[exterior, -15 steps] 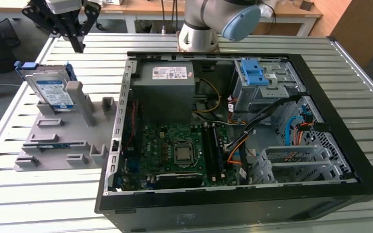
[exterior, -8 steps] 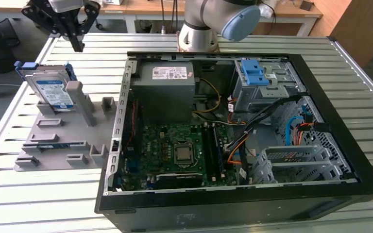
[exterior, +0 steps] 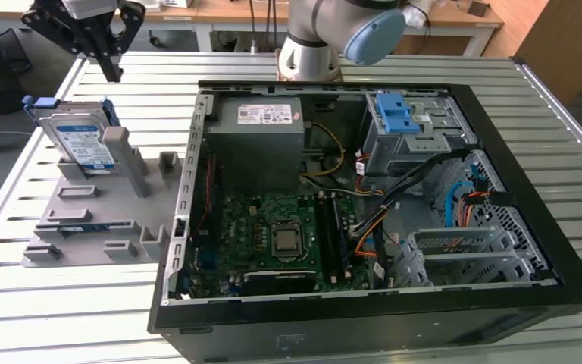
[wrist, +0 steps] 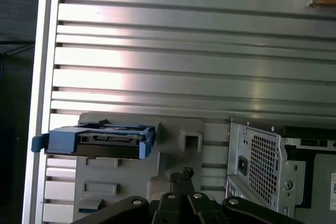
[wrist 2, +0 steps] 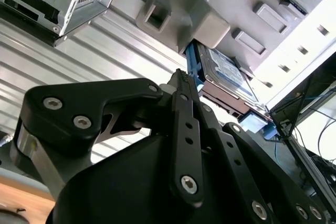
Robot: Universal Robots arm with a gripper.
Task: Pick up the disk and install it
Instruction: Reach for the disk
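We are looking at the disk (exterior: 76, 140) standing on edge, leaning slightly, in a slot of a grey holder (exterior: 89, 220). Its white-and-blue label is facing us in the exterior view, and blue rails are running along its sides. In the first wrist view the disk (wrist: 113, 141) is showing edge-on, with the blue rails sticking out at both ends. In the second wrist view its labelled face (wrist 2: 226, 74) is showing just past the holder's blocks.

The holder is lying on a slatted metal table (exterior: 69, 303), at the exterior view's left of an open computer case (exterior: 533, 318).

The gripper (exterior: 114, 74) is hanging above the disk and clear of it, pointing down. Its pincer is standing narrow: in both wrist views we are seeing the fingertips (wrist: 184, 174) (wrist 2: 181, 77) meeting, with nothing between them.

Inside the case, a green motherboard (exterior: 270, 227) is lying flat, with a grey power-supply box (exterior: 261, 144) beside it. Blue latch tabs (exterior: 397, 114) are sitting on a metal drive cage toward the exterior view's right. The arm's base (exterior: 311, 53) is rising just behind the case.
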